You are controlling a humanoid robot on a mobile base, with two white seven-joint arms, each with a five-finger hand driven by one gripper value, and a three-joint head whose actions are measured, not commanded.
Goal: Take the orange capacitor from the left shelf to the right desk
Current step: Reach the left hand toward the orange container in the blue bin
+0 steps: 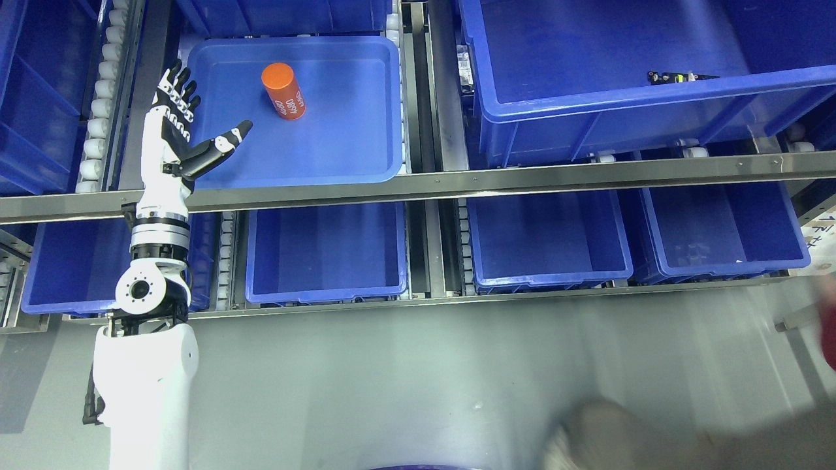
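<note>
An orange capacitor (283, 91), a short cylinder with white print, stands upright in a shallow blue tray (353, 150) on the upper shelf level. My left hand (185, 127) is raised at the tray's left edge, fingers spread and thumb pointing right over the tray. It holds nothing and is apart from the capacitor, to its lower left. My right arm is out of view.
A large blue bin (588, 98) stands on the right of the upper level. Several blue bins (326, 261) sit on the lower level behind a metal shelf rail (457, 183). A blurred person's shoe (588, 437) and red sleeve (828, 333) show at lower right over the grey floor.
</note>
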